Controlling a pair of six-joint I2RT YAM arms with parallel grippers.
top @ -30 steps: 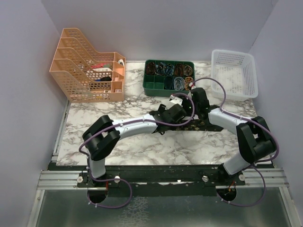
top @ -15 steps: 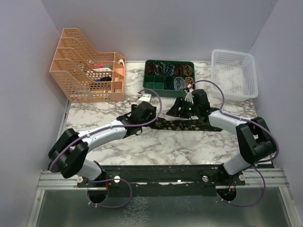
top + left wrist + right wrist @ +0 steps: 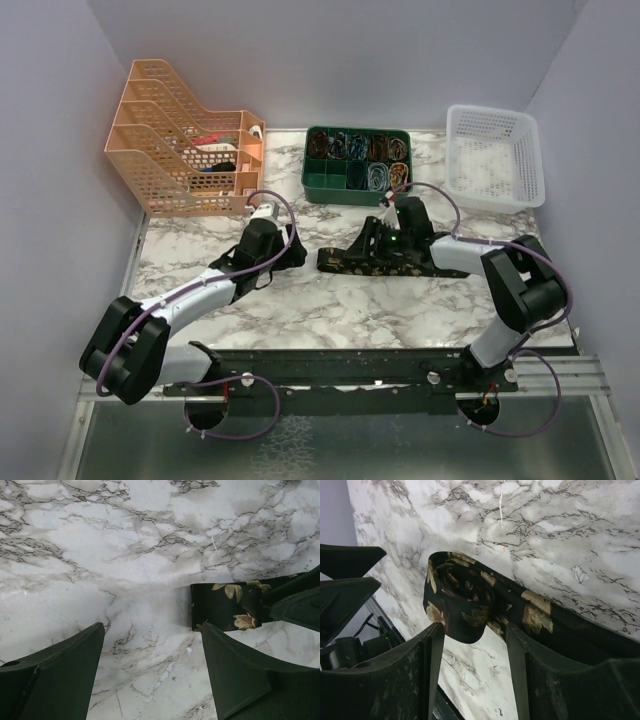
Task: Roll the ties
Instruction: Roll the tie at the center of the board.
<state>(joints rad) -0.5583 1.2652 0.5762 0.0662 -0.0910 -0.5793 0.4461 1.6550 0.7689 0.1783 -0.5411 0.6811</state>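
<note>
We noted the tie [image 3: 352, 266] on the counter [image 3: 300, 300] before the green tray [image 3: 330, 190], one end coiled into a small roll [image 3: 457, 605], most rolling seemingly left; right jaws straddled it, grip unclear, left jaws gaped empty.

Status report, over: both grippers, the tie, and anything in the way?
Left gripper open, empty, beside the tie. Right gripper straddles its rolled end, grip unclear. Tie partly rolled, rest flat. Green tray behind, apart.
</note>
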